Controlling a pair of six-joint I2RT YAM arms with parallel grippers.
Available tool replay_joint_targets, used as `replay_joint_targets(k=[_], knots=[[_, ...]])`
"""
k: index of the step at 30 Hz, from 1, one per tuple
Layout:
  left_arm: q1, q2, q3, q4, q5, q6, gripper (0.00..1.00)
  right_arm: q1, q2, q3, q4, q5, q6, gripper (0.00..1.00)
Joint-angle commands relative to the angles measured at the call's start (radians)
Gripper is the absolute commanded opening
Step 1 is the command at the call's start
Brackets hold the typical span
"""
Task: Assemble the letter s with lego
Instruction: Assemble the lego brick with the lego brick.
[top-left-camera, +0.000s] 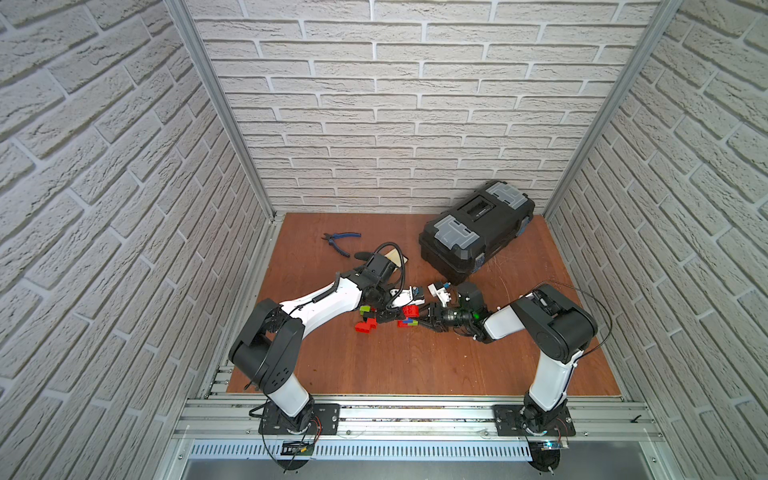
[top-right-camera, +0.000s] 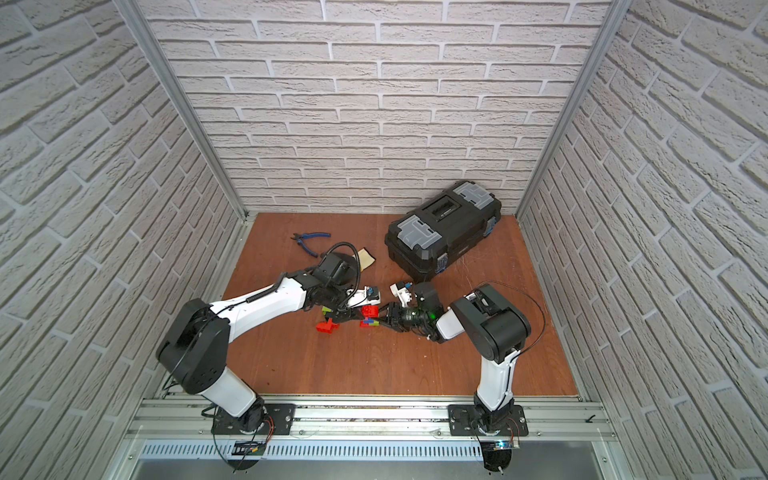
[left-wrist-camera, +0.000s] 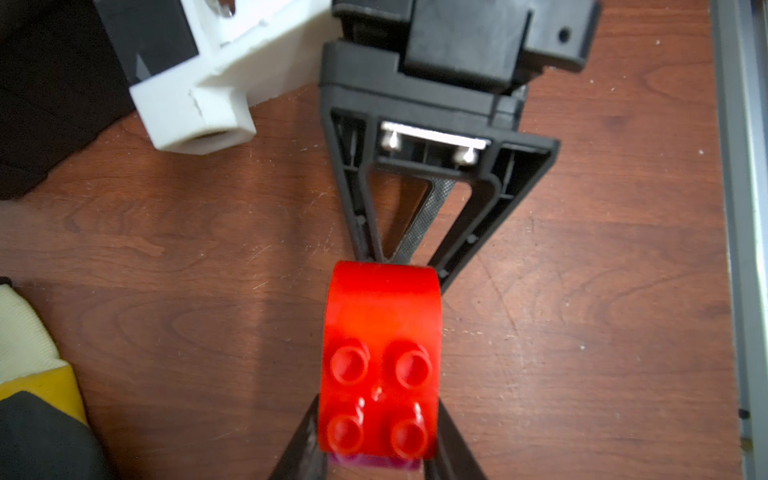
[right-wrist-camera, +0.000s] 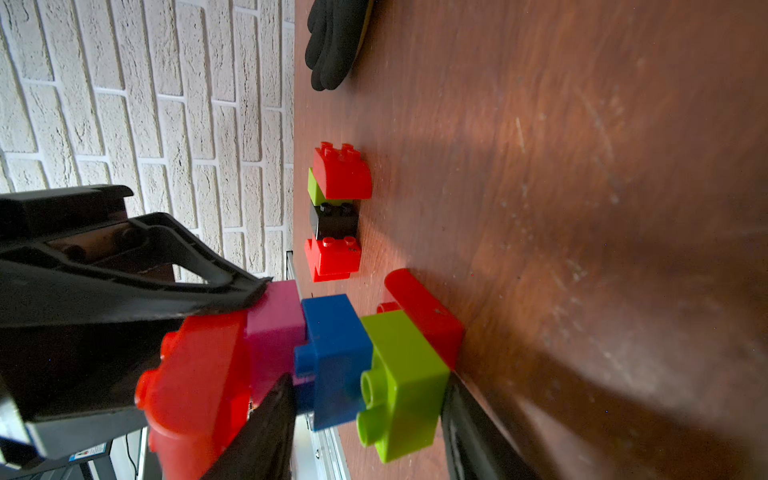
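In the left wrist view my left gripper is shut on a red rounded lego brick that has a pink brick under it. In the right wrist view this pair tops a stack of a blue brick, a lime green brick and a red brick lying on the table. My right gripper is part open around the blue and green bricks. Both top views show the two grippers meeting at the stack. A loose red brick, a black one and another red one lie apart.
A black toolbox stands at the back right of the wooden table. Blue-handled pliers lie at the back left. A glove lies behind my left wrist. Brick walls close in three sides.
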Motion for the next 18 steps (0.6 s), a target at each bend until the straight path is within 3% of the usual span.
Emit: replay_joint_targets(k=[1,18], knots=[[-0.026,0.067,-0.022,-0.006,-0.040,0.031,0.28,0.017,-0.008,-0.004,-0.009,-0.020,-0.025,0.58],[-0.035,0.044,-0.009,-0.010,-0.053,0.031,0.30,0.006,-0.009,-0.027,0.042,-0.038,-0.008,0.61]])
